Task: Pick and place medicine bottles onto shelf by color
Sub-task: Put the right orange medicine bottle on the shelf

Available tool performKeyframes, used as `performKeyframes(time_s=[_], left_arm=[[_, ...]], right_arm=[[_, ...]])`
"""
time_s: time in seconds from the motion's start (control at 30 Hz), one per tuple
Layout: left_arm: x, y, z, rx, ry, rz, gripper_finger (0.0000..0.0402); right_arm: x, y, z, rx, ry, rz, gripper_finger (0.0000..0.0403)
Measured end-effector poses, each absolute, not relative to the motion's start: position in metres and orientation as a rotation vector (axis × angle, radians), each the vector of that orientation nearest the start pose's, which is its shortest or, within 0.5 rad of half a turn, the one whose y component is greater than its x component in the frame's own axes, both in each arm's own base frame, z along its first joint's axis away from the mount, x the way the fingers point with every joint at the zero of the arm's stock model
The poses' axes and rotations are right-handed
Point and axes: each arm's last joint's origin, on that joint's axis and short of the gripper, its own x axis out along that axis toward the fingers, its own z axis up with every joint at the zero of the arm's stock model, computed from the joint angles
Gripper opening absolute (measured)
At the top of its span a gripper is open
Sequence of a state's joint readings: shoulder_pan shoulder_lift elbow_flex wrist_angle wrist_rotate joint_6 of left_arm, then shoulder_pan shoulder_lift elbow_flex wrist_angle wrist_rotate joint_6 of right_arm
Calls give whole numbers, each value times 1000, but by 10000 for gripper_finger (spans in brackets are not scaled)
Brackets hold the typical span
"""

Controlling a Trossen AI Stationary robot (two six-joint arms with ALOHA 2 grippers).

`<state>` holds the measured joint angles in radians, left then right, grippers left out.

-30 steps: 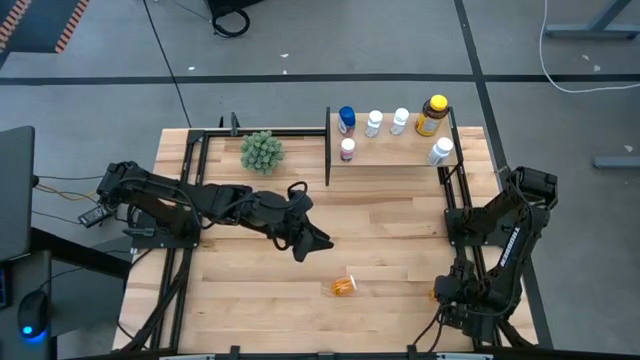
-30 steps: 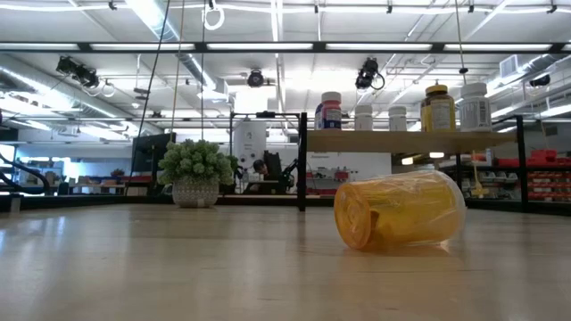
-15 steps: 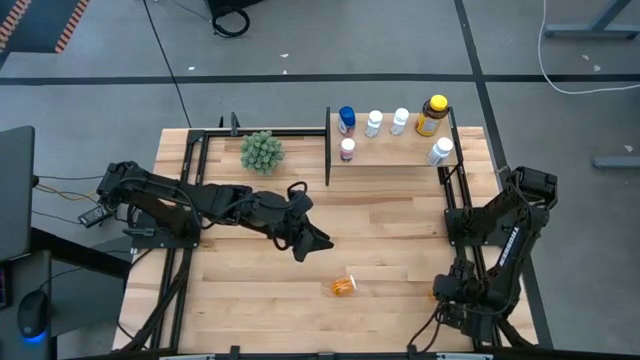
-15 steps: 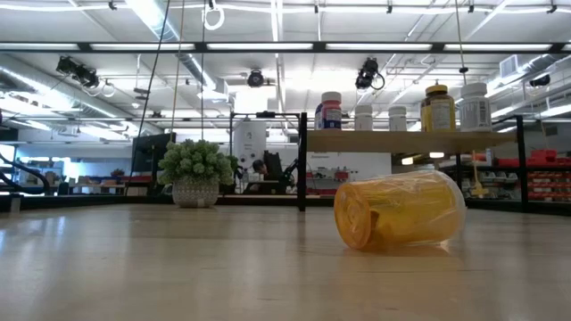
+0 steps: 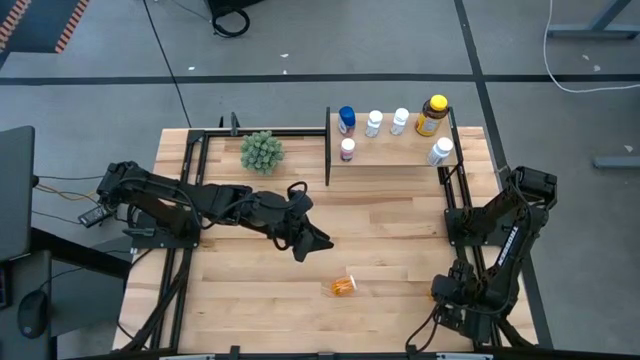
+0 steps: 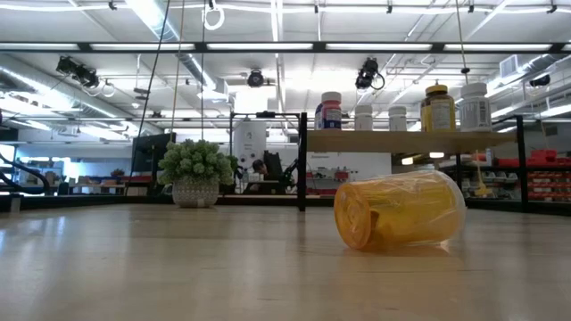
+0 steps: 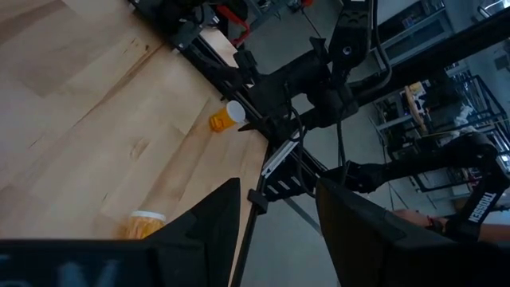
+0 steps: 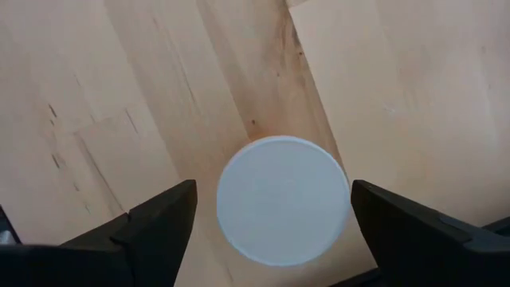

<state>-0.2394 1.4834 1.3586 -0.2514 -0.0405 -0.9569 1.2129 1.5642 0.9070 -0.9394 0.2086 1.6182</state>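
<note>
Six bottles stand on the shelf (image 5: 390, 152). Two orange ones remain on the counter (image 5: 400, 240).

Right gripper (image 8: 267, 209) hangs straight over a white-capped orange bottle (image 8: 283, 199) standing near the counter's front right edge, fingers spread either side of the cap, apart from it. Step in hand, as I judge it: the grasp. Next: lower, close on the cap.

Left gripper (image 5: 318, 241) waits mid-counter, fingers spread, near the orange bottle lying on its side (image 5: 343, 286).
</note>
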Motion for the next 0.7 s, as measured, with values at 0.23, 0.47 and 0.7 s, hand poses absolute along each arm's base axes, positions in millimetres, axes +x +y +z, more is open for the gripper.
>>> performKeyframes(time_s=[0.23,0.47,0.7], left_arm=[[328,-79,360,-890,436,-3,172],[328,-79,360,-889,436,-3,172],[328,-79,360,-889,436,-3,172]], right_arm=[[93,231,169,307,1337,-355,312],[95,230,169,318,1335,-364,293],[102,229,169,355,1328,-380,272]])
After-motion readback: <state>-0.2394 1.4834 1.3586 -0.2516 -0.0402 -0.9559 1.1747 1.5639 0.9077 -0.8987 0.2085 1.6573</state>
